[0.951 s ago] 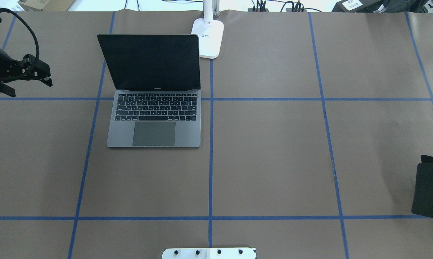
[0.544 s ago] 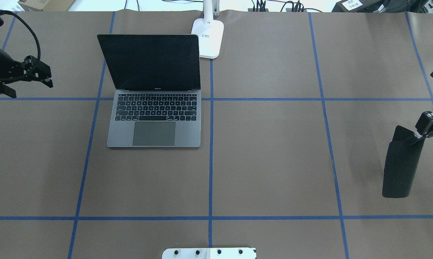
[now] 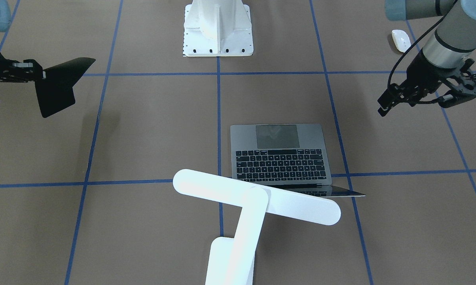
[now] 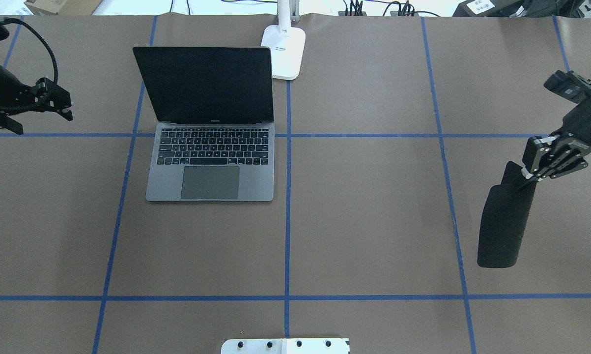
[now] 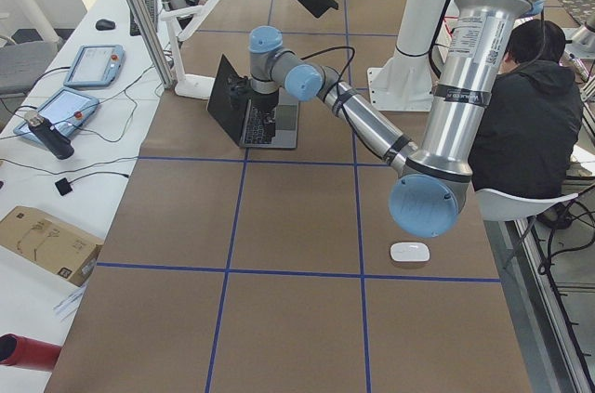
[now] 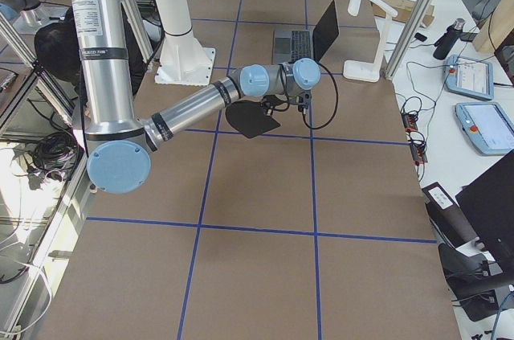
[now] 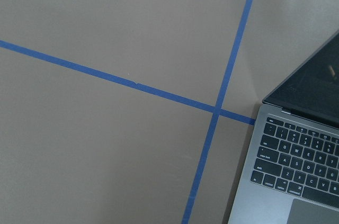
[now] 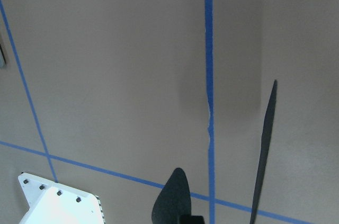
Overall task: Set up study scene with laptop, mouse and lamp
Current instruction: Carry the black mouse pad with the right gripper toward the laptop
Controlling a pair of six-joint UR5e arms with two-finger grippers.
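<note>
The grey laptop (image 4: 209, 147) lies open left of the table's middle, its dark screen upright; its corner shows in the left wrist view (image 7: 296, 166). The white lamp (image 3: 257, 196) stands just behind it, its base (image 4: 285, 51) at the far edge. The white mouse (image 3: 401, 39) lies near the robot's base on the left arm's side, outside the overhead view. My left gripper (image 4: 42, 123) is open and empty, above the table left of the laptop. My right gripper (image 4: 526, 179) is shut on a black mat (image 4: 504, 226), which hangs above the table's right side.
The white bolted pedestal (image 3: 218, 27) stands at the robot's edge of the table. Blue tape lines (image 4: 288, 221) cross the brown table cover. A seated person (image 5: 525, 124) is beside the table, behind the robot. Cables and devices lie beyond the far edge.
My right gripper has come in from the right edge with the black mat, moving left and towards the far side. My left gripper has barely moved.
</note>
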